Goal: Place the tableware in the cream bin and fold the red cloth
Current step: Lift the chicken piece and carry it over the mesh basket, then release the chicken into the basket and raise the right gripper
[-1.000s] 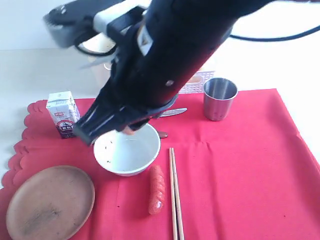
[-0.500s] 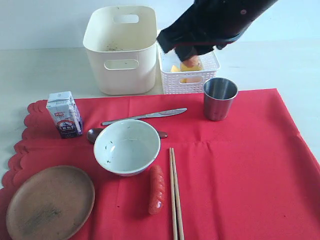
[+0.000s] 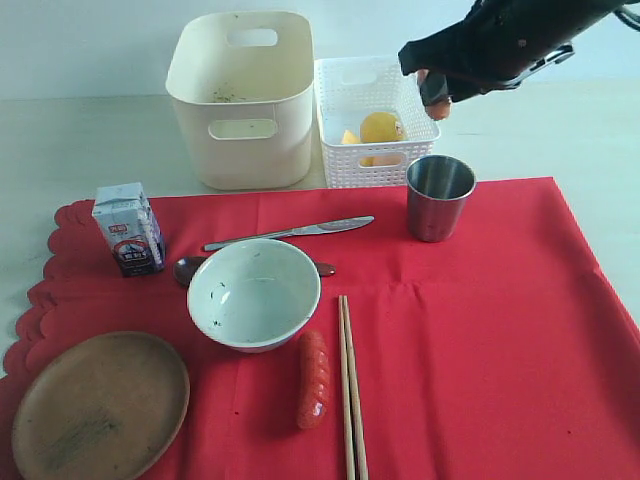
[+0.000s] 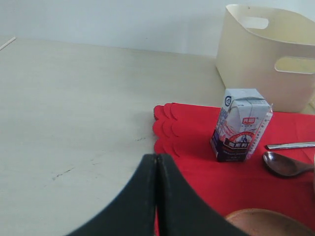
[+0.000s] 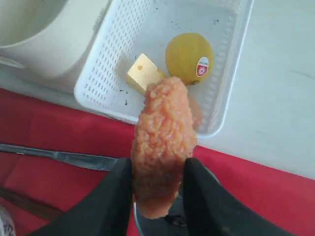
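While part-open, right end effector (image 5: 157, 172) grips nugget (image 5: 165, 128)

We are seeing the cloth (image 3: 480, 330) lying flat, bowl (image 3: 254, 295) sitting upright on it, spoon (image 3: 190, 270) peeking out behind the bowl, knife (image 3: 290, 232) lying just beyond, chopsticks (image 3: 350, 390) lying side by side, plate (image 3: 98, 405) resting at the scalloped edge, cup (image 3: 439, 197) standing upright, bin (image 3: 243, 100) standing beyond the cloth.

A wide bare stretch of red cloth (image 3: 500, 360) is found on the right. The cream bin (image 3: 243, 100) can be entered freely from above. The bowl (image 3: 254, 293) is hemmed by knife (image 3: 290, 231), spoon (image 3: 188, 270) and chopsticks (image 3: 350, 390).
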Controlling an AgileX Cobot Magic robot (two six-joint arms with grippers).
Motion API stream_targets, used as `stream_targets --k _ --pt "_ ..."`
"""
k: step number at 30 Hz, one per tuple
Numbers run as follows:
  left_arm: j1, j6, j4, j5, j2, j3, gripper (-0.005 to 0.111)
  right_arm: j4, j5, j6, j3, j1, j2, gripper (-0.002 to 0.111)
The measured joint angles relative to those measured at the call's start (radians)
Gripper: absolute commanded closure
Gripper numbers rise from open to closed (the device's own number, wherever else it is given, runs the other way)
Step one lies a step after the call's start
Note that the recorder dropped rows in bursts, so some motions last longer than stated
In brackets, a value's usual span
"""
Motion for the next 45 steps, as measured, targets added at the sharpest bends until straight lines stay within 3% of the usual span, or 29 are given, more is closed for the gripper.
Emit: stream_targets --k 19,29,33,45 --pt "0.000 0.000 0.000 0.000 0.000 0.000 0.107 0.028 -0.021 -0.036 -0.458 -0.004 0.420 0.108" --pt "0.000 0.000 0.000 0.000 0.000 0.000 0.107 0.050 -0.025 -0.070 -0.555 -0.004 0.539 0.107" --pt "0.000 0.000 0.000 0.000 0.000 0.000 0.107 0.053 -0.023 -0.082 -0.557 -0.004 0.555 0.096" --pt "0.000 0.000 0.000 0.000 0.000 0.000 0.107 0.072 0.002 -0.106 -0.557 -0.004 0.582 0.042"
